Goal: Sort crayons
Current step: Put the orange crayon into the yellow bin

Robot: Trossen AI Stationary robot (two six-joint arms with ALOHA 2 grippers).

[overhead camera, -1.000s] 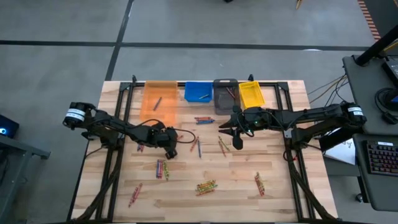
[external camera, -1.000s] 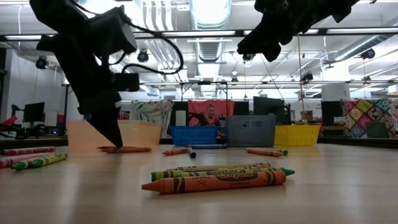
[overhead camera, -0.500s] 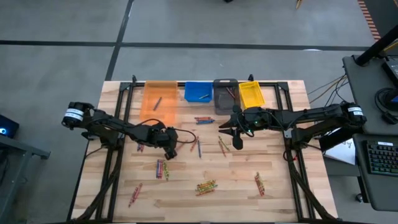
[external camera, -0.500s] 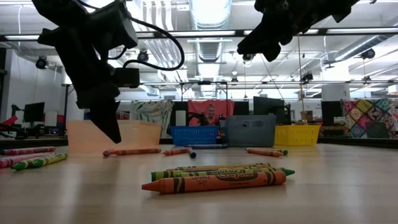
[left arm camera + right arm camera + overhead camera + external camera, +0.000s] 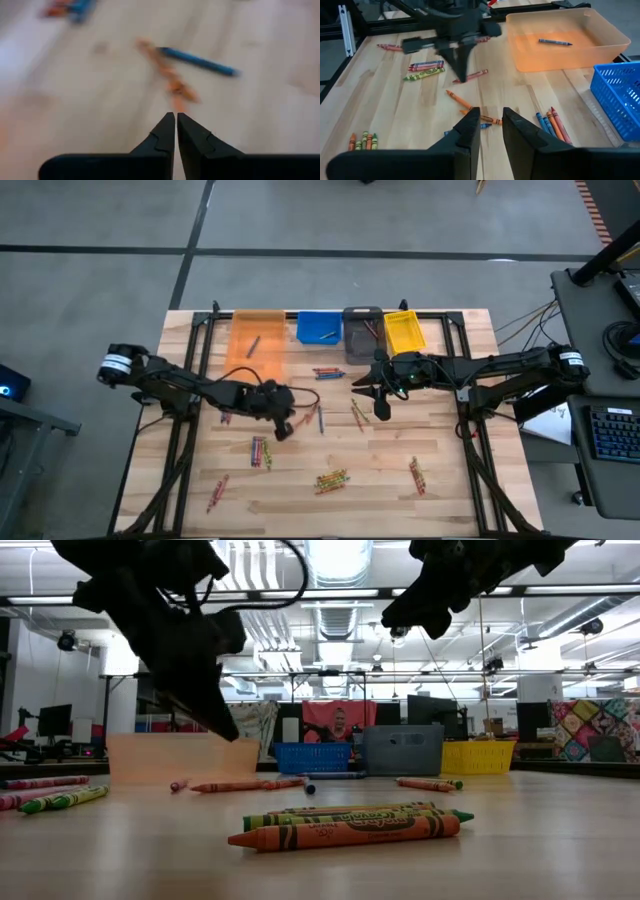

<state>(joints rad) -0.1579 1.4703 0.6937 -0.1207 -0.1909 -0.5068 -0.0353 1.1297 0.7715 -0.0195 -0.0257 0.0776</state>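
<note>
Hovering clenched and empty left of centre, the left gripper [image 5: 283, 429] should part its fingers, then descend squarely over one of the crayons [image 5: 331, 479] scattered mid-table; the right gripper [image 5: 381, 410], slightly parted, holds nothing.

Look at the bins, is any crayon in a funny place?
Maybe one. The orange bin holds a dark bluish crayon, which doesn't match it if colours go with bins. Most crayons lie scattered on the table, unsorted. Nothing looks broken or tipped.
</note>
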